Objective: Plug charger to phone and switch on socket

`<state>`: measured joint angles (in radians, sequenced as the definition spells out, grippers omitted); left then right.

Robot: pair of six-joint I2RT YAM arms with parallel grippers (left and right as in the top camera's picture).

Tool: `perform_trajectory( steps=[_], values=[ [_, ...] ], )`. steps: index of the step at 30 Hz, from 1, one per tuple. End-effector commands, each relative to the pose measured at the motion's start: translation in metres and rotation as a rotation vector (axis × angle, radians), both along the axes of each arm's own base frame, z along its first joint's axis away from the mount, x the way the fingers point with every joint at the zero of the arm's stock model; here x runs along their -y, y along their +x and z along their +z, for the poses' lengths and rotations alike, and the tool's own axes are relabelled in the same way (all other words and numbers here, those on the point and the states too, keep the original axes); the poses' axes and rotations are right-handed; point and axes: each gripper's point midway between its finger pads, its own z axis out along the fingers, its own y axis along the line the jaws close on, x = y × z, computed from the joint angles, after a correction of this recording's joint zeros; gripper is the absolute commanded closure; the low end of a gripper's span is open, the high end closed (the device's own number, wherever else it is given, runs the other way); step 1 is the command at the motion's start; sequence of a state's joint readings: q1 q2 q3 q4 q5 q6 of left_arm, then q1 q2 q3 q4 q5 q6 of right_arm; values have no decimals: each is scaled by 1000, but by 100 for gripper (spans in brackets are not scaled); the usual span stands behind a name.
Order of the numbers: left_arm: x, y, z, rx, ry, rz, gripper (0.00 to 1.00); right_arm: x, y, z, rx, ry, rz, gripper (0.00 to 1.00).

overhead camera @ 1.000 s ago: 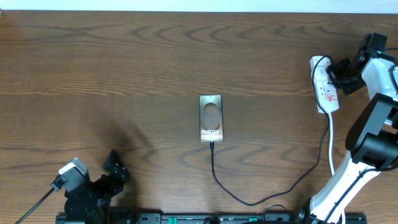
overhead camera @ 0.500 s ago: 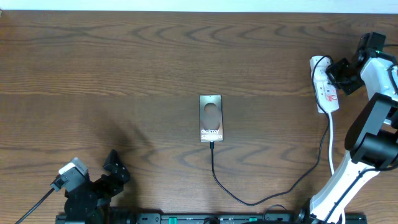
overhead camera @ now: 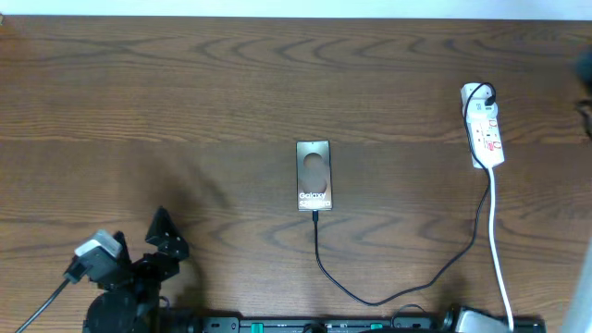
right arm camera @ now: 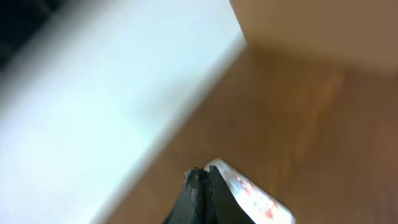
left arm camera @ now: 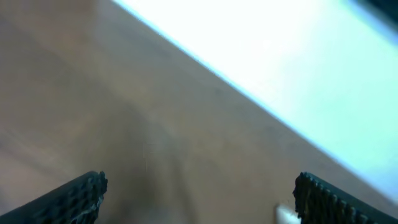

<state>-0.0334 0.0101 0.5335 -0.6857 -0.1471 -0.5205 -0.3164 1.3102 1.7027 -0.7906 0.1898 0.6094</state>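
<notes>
1. The phone (overhead camera: 314,176) lies flat and face up in the middle of the tabletop (overhead camera: 185,92), one short end turned toward the near edge. The charger (overhead camera: 370,301) meets that end with its small tip, so I judge the plugging-in to be done.
2. From there the black cable sags toward the near edge, then climbs to the right and reaches the socket (overhead camera: 485,125). The socket lies lengthwise close to the right edge, toward the far right corner. The slack in the cable should put no pull on the phone. The socket's thick white cord (overhead camera: 499,259) runs off toward the near edge.
3. The left tool (overhead camera: 168,236) sits at the near left corner with its fingers spread wide and nothing between them. It is well apart from both the phone and the socket, and seems simply kept out of the way.
4. The right tool (right arm camera: 200,183) has its fingers pressed together on nothing, a blunt point that would suit pushing a switch.
5. In the right wrist view, the red-marked end of the socket lies just beside that point, to its right. They do not touch.
6. The switch is too small to read, so whether the socket is on is unknown.
</notes>
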Motion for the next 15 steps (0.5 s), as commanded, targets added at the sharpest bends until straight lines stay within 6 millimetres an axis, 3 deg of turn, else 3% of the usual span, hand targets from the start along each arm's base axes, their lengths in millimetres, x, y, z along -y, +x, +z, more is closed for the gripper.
perform_trajectory(
  steps=[1, 3, 7, 11, 15],
  values=[
    [0, 2, 23, 94, -1, -2, 2, -12, -50, 60, 173, -76, -20, 99],
    [0, 5, 34, 144, -2, -2, 2, -28, -85, 103, 327, -119, 3, 99],
    [1, 14, 34, 178, -3, -2, 2, -51, -147, 146, 487, -197, 22, 99],
    [1, 30, 23, 205, -5, -3, 2, -67, -190, 154, 513, -266, 34, 99],
    [2, 45, 17, 281, -7, -3, 2, -82, -221, 156, 537, -312, 68, 99]
  ],
)
